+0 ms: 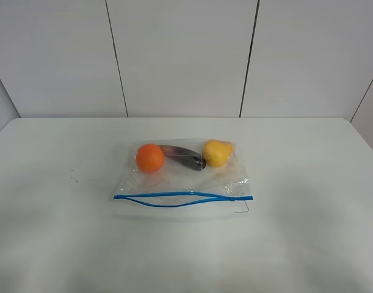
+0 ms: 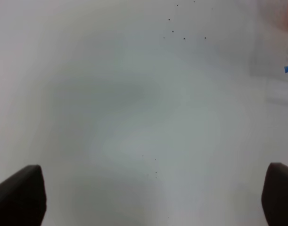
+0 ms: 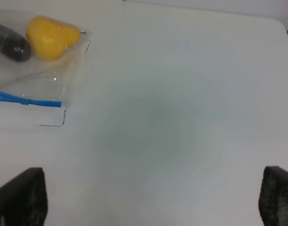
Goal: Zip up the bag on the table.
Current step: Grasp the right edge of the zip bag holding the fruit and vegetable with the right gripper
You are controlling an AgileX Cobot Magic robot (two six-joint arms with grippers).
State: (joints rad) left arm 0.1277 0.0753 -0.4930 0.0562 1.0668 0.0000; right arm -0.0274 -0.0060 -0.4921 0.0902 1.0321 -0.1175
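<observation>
The clear bag (image 1: 183,183) lies flat in the middle of the white table (image 1: 308,183). It holds an orange fruit (image 1: 149,157), a dark purple eggplant (image 1: 183,157) and a yellow fruit (image 1: 217,152). Its blue zipper strip (image 1: 183,198) runs along the near edge and gapes open along its left and middle part. Neither gripper shows in the exterior high view. My left gripper (image 2: 153,197) is open over bare table, with the bag's corner (image 2: 275,61) off to one side. My right gripper (image 3: 153,197) is open over bare table beside the bag's right end (image 3: 35,80).
A few tiny dark specks (image 1: 73,174) dot the table left of the bag. White wall panels (image 1: 186,55) stand behind the table's far edge.
</observation>
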